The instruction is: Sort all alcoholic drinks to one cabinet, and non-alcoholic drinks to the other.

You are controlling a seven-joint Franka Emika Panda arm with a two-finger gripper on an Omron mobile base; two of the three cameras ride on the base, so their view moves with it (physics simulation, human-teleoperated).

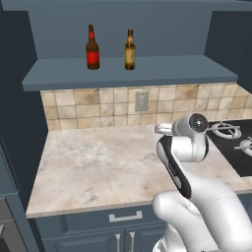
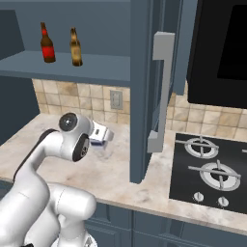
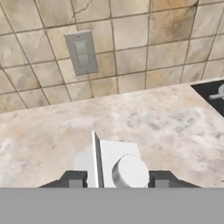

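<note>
The gripper (image 3: 117, 179) was drawn in narrow around a white carton (image 3: 109, 153). One dark fingertip pressed each side of its top, where a thin ridge and a round white cap showed. From the hand camera, the carton sat below the grey wall socket (image 3: 82, 52) set in the tan tiles. In the right base view the gripper (image 2: 102, 135) reached forward low over the marble table (image 2: 116, 169), below the socket (image 2: 115, 100) and a little to its left. A white-and-blue piece of the carton (image 2: 99, 140) showed under it. Whether the carton rested on the table or hung just above it could not be told.

Both beer bottles stood upright on the open cabinet shelf (image 1: 172, 71) above the socket (image 1: 141, 101). The tan-label bottle (image 1: 130, 50) was above it and slightly left. The red-label bottle (image 1: 92, 47) was farther left, apart from the first.

A black stove (image 2: 207, 169) lay on the table to the right of the socket. A blue cabinet door (image 2: 142, 96) with a long grey handle (image 2: 161, 91) stood open between the socket and the stove.
</note>
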